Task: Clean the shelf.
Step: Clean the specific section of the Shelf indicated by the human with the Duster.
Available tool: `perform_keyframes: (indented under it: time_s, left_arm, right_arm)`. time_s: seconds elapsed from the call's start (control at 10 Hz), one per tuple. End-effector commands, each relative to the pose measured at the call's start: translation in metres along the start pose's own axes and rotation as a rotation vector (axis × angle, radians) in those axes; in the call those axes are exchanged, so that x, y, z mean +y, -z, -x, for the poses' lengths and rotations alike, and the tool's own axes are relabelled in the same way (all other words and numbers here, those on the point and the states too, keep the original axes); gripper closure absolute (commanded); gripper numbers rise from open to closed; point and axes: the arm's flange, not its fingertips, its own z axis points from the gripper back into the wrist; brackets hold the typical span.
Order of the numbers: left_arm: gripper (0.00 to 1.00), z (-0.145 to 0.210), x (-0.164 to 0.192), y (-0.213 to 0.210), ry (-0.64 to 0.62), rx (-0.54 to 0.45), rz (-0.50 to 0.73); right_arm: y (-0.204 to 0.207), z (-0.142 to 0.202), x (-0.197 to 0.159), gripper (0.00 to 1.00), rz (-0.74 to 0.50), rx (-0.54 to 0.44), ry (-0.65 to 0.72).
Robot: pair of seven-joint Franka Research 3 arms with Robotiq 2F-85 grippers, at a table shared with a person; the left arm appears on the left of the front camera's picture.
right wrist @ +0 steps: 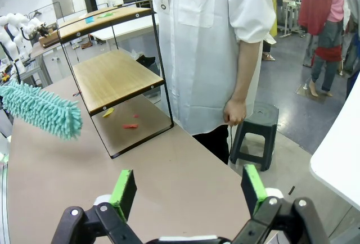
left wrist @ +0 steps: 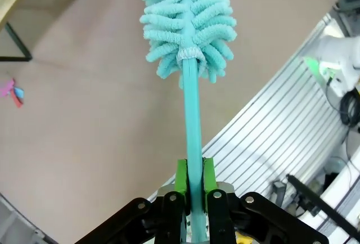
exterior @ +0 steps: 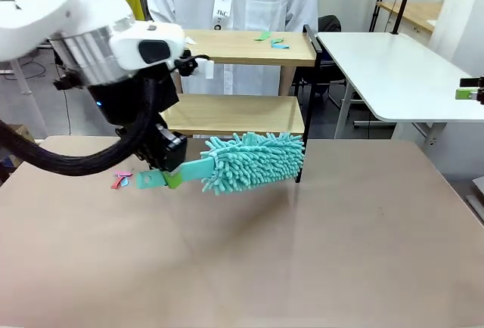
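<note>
My left gripper [left wrist: 194, 172] is clamped tight on the flat turquoise handle [left wrist: 193, 117] of a microfibre duster [exterior: 253, 162], both green pads pressed against it. I hold the duster roughly level above the tan table [exterior: 318, 260], its fluffy head in front of the right end of the shelf's lower board; I cannot tell whether it touches the frame. My right gripper [right wrist: 191, 190] hangs with its fingers spread wide, nothing between them. A few pink and blue paper scraps [exterior: 121, 179] lie on the table near my left wrist. The shelf [exterior: 234, 112] stands at the table's far edge, with red and yellow scraps [right wrist: 129, 125] on the tabletop under it and green and blue bits [exterior: 272, 41] on its top board. Just behind it stands a person [right wrist: 208, 41] in a white shirt, arm hanging down.
</note>
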Motion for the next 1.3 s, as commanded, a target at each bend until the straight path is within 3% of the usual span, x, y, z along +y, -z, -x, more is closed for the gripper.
perform_keyframes:
  time_s: [0.0, 0.1, 0.6, 1.2]
  left_arm:
    - [0.87, -0.012, -0.021, 0.011, -0.121, -0.02, -0.05]
    - [0.87, -0.014, -0.029, 0.017, -0.201, -0.041, -0.071]
    - [0.87, -0.06, -0.052, 0.056, -0.323, -0.065, -0.049]
    - [0.87, -0.099, -0.084, 0.108, -0.47, -0.23, -0.168]
  right_arm:
    - [0.001, -0.002, 0.001, 0.0, 0.001, 0.006, -0.006]
    - [0.001, -0.002, 0.001, 0.0, 0.001, 0.006, -0.006]
    - [0.001, -0.002, 0.001, 0.0, 0.001, 0.006, -0.006]
    - [0.001, -0.002, 0.001, 0.0, 0.001, 0.006, -0.006]
